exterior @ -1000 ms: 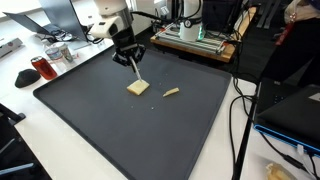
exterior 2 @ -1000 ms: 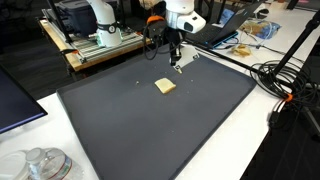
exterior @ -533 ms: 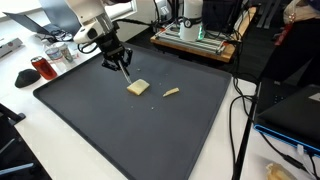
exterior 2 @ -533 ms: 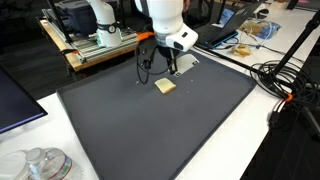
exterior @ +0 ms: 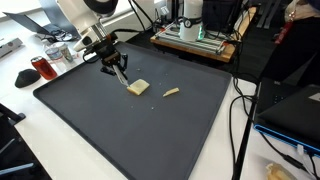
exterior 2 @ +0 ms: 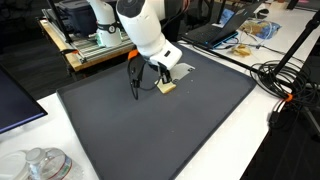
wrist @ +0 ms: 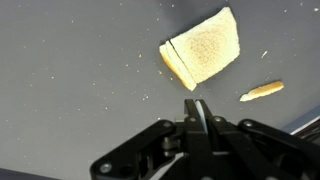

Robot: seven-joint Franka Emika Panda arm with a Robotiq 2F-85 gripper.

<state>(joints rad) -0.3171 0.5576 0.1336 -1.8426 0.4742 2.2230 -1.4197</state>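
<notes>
swung sideways since a second ago, carrying the gripper (exterior: pixel 121 76) from above the bread slice (exterior: pixel 138 87) to just beside it. holds the jaws pressed together, clamped on a thin knife. hovers low over the black mat (exterior: pixel 150 130), tip aimed near the slice's corner. leaves the slice flat on the mat, a strip cut along its crust edge, with a small pale stick (exterior: pixel 171 92) lying just beyond.
</notes>
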